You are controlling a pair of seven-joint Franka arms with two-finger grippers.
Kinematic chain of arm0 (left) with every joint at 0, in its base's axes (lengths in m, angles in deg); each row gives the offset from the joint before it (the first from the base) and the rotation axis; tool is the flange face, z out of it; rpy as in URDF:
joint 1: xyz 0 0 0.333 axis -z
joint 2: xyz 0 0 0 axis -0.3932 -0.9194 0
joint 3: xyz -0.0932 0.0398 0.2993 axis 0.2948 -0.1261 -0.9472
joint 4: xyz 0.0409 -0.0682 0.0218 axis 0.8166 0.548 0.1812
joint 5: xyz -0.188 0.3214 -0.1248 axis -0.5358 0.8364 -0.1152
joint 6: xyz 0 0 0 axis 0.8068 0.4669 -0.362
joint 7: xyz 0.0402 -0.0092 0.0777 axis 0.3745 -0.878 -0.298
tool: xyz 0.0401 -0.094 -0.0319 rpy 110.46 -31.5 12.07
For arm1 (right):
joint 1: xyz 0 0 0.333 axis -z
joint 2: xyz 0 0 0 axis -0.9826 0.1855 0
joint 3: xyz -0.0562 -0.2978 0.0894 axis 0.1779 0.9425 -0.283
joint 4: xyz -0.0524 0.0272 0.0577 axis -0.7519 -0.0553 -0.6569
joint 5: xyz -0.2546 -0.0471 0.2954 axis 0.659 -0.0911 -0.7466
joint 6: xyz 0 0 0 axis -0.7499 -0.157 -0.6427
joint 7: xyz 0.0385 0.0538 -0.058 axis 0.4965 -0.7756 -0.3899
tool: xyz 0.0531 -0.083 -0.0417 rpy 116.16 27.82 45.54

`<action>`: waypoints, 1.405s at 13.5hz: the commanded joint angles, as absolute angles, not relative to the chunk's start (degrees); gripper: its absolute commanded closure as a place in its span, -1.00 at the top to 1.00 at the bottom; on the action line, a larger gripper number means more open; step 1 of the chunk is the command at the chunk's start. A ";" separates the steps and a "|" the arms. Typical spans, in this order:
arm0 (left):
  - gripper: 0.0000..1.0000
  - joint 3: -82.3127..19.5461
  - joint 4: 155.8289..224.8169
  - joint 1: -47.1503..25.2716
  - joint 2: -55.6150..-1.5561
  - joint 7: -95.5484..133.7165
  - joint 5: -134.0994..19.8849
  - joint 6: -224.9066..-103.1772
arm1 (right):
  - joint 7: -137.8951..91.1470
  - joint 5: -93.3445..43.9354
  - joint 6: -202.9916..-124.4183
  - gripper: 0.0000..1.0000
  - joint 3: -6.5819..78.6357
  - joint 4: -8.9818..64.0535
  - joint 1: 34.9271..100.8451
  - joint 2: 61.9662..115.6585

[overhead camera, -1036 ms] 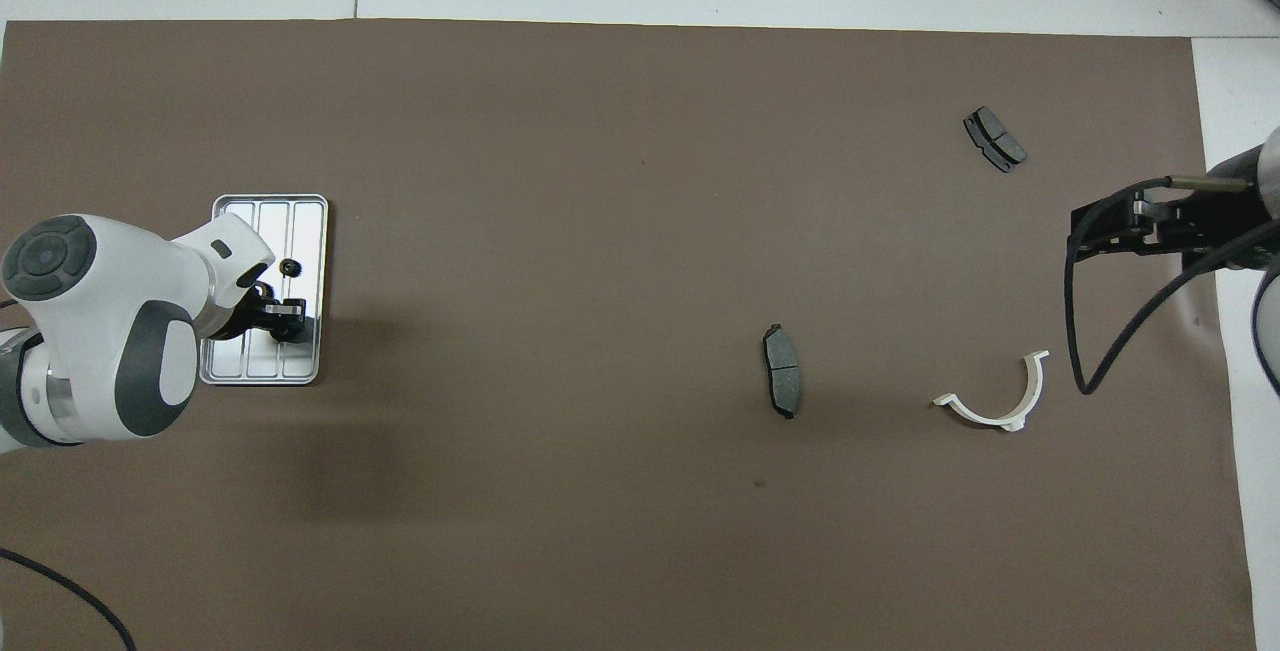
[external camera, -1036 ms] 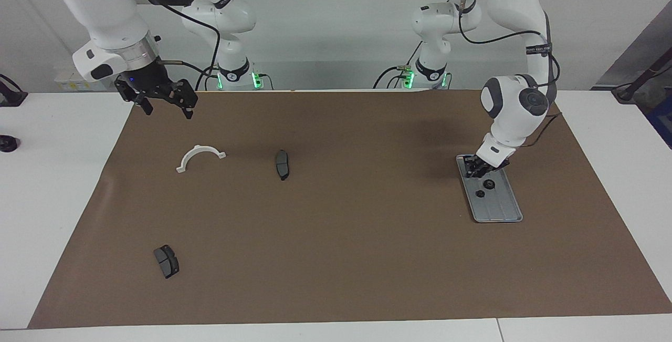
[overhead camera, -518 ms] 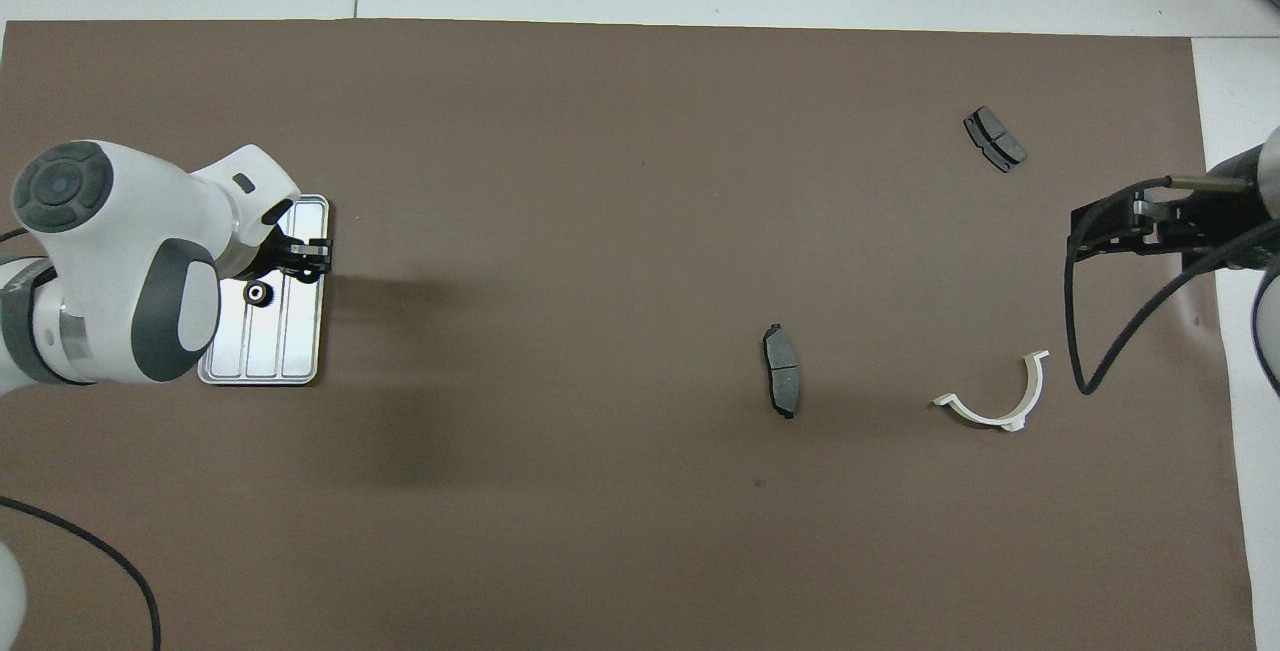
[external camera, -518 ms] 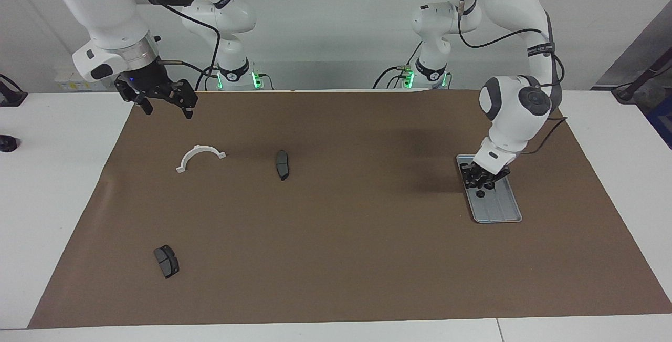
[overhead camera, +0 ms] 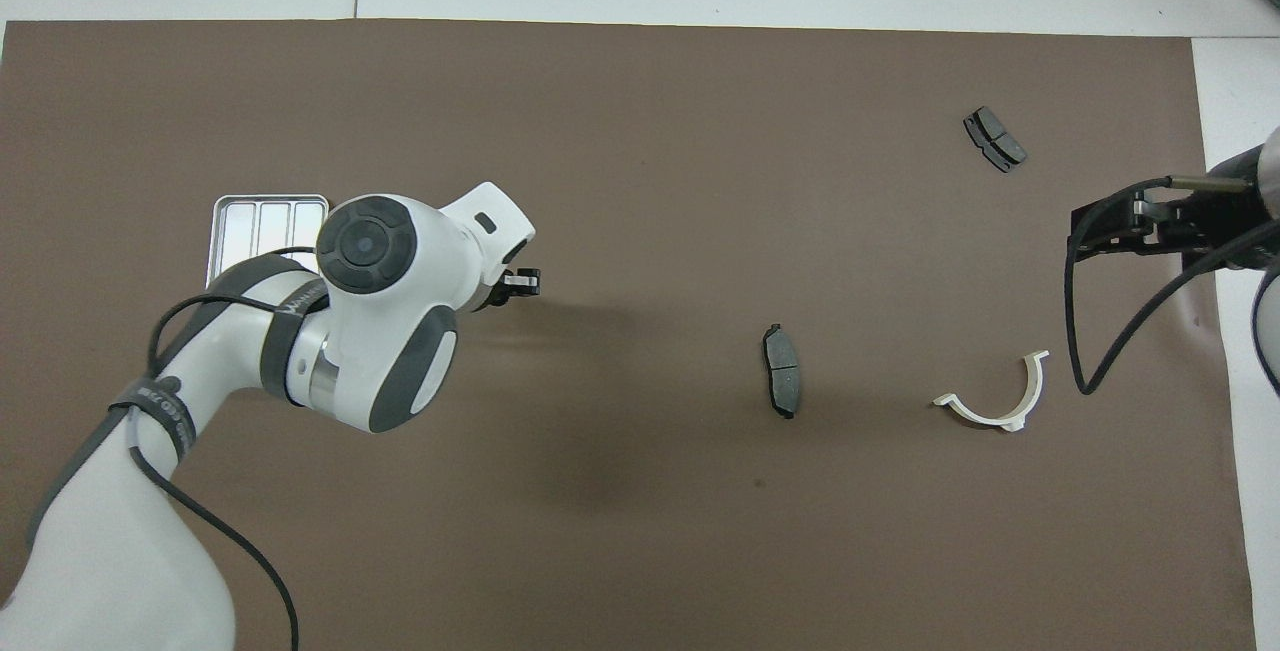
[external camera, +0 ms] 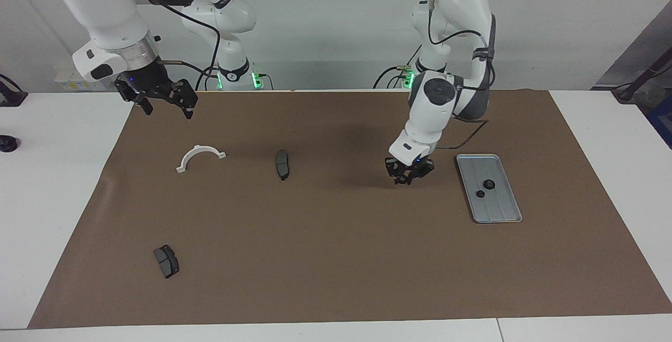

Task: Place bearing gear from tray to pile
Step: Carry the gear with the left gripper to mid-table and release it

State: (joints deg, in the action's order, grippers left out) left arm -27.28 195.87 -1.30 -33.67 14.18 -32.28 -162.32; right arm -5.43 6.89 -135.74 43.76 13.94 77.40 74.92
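The left gripper [external camera: 407, 175] [overhead camera: 520, 281] hangs low over the bare brown mat [external camera: 336, 258], clear of the tray [external camera: 500, 208] [overhead camera: 262, 219]. The tray lies flat just beside this gripper, toward the left arm's end of the table. Whether the left gripper is clenched on a bearing gear or released cannot be told, as nothing can be made out at its tip in either view.

Two bearing gears rest in the tray, close together near its middle and lying flat on the ridged floor. One gear [external camera: 489, 184] sits a little nearer to the robots and the other gear [external camera: 480, 193] sits just beside it. In the overhead view the left arm covers most of the tray, so only the tray's farther end shows there and the gears are hidden.

Toward the right arm's end from the left gripper lies the pile, well apart from it. First comes a dark brake pad [external camera: 282, 164] [overhead camera: 781, 371], then the white half-ring bracket [external camera: 199, 149] [overhead camera: 985, 418]. The second brake pad [external camera: 166, 261] [overhead camera: 994, 139] lies much farther from the robots.

The right gripper [external camera: 165, 104] [overhead camera: 1135, 226] waits in the air over the mat's corner by its own base, released and holding nothing, with the bracket the part closest to it.
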 commanded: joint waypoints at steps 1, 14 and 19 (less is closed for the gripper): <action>-0.63 -28.52 194.86 3.54 -36.62 13.61 -32.76 -166.45 | -6.15 5.80 -136.55 1.00 43.67 15.45 77.99 73.65; 1.00 -28.87 188.01 -2.21 -38.57 15.27 -31.97 -160.76 | -5.53 5.80 -138.65 1.00 43.05 15.28 75.98 74.00; 1.00 -28.52 188.17 -16.98 -37.51 20.98 -32.15 -159.07 | 1.12 5.80 -145.76 1.00 43.05 17.12 67.64 76.18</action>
